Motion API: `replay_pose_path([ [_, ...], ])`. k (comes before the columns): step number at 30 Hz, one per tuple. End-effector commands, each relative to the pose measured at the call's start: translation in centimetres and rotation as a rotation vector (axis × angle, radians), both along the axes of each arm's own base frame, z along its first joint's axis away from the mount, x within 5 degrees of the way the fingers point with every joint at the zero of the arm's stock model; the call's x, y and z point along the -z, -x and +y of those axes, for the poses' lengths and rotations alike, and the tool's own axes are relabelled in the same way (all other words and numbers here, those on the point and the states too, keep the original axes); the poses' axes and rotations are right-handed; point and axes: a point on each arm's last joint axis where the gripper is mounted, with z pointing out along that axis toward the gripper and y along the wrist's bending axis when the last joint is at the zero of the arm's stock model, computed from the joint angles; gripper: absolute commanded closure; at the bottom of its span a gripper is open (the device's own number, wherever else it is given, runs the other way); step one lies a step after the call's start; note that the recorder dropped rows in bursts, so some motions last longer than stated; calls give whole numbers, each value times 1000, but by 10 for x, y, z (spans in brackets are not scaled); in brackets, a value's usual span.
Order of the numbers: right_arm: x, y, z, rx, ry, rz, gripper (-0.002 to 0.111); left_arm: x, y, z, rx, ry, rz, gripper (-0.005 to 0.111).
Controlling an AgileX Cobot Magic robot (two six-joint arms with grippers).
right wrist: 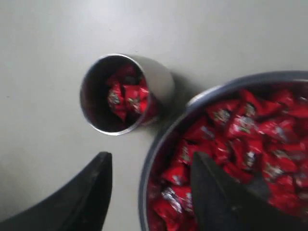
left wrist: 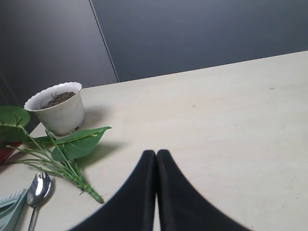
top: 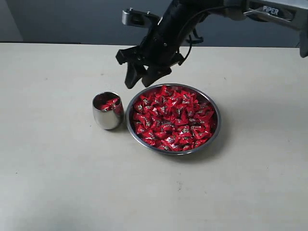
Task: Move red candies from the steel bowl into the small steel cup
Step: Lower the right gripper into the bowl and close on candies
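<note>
The steel bowl (top: 215, 109) (right wrist: 159, 159) sits mid-table, heaped with red candies (top: 174, 118) (right wrist: 240, 139). Just left of it stands the small steel cup (top: 108, 118) (right wrist: 161, 79) with a few red candies (top: 110, 103) (right wrist: 126, 96) inside. My right gripper (top: 142, 80) (right wrist: 151, 161) hangs open above the bowl's far-left rim, one finger over the table and one over the candies, nothing between them. My left gripper (left wrist: 156, 154) is shut and empty over bare table; it does not show in the exterior view.
In the left wrist view a white pot of soil (left wrist: 57, 107), a leafy green stem (left wrist: 67, 149), a steel spoon (left wrist: 37, 190) and a pale green item (left wrist: 9, 211) lie on the beige table (left wrist: 231, 120). A dark wall (top: 62, 19) runs behind.
</note>
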Motion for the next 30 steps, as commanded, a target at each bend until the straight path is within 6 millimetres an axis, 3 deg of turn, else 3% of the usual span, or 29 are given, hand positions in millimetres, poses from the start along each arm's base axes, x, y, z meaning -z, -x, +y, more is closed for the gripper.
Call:
replay_pose_path([
  [1,-10,-7,-23,5,120,-44,59,-1,0,0,5,-4,-15,106],
  [10,-5,-7,-34,0,183,-42,59,-1,0,0,5,-4,-15,106],
  [18,44,17,-49,-16,291,115,59,-1,0,0,5,-4,-15,106],
  [25,59,14,-45,22,253,93,59,-1,0,0,5,-4,-15,106],
  [30,80,8,-41,49,246,92,59,-1,0,0,5,-4,-15,106],
])
